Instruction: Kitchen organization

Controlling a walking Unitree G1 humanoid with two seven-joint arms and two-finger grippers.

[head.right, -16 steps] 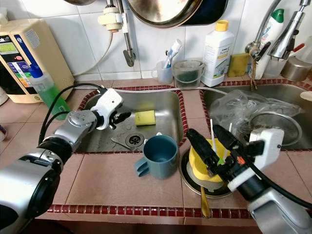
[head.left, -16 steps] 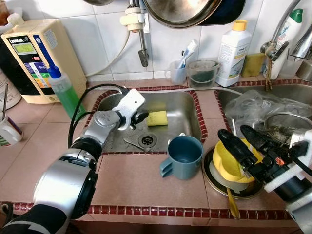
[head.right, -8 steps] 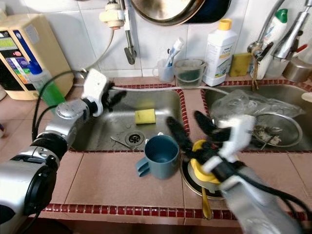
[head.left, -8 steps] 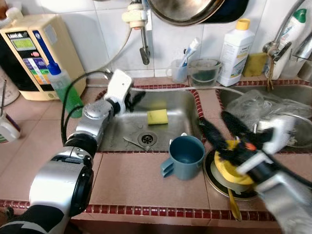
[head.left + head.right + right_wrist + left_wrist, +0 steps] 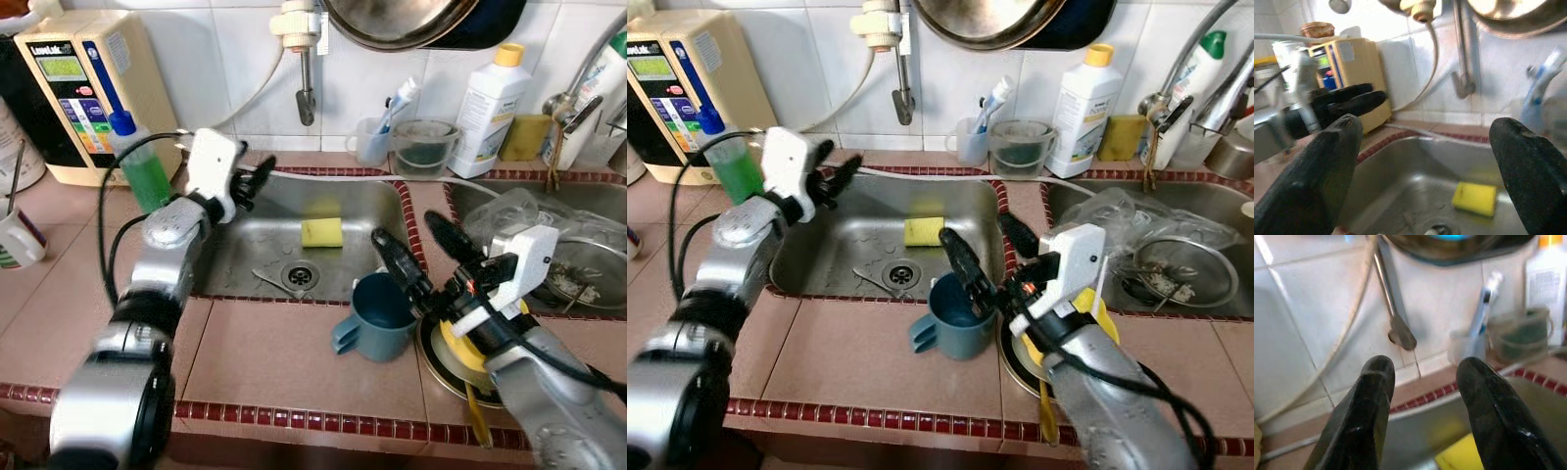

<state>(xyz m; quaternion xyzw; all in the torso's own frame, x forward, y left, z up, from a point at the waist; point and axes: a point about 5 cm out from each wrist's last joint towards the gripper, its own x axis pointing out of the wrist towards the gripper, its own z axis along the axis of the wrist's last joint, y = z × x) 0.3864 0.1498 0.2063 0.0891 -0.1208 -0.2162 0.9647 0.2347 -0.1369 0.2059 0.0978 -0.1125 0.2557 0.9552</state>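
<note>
A blue mug stands on the tiled counter just in front of the small steel sink. My right gripper hovers wide open just above the mug's right rim, holding nothing. Behind its wrist, a yellow cup sits on a metal plate. A yellow sponge lies in the sink, also seen as the sponge in the right wrist view. My left gripper is open and empty over the sink's far left corner, pointing at the tiled wall.
A green soap bottle and a beige water unit stand left of the sink. A toothbrush cup, a glass cup and a white bottle line the back wall. The right sink holds plastic wrap and a strainer.
My right gripper swung left from over the yellow cup to above the blue mug. My left gripper rose out of the sink toward its far left corner. The camera shifted slightly.
</note>
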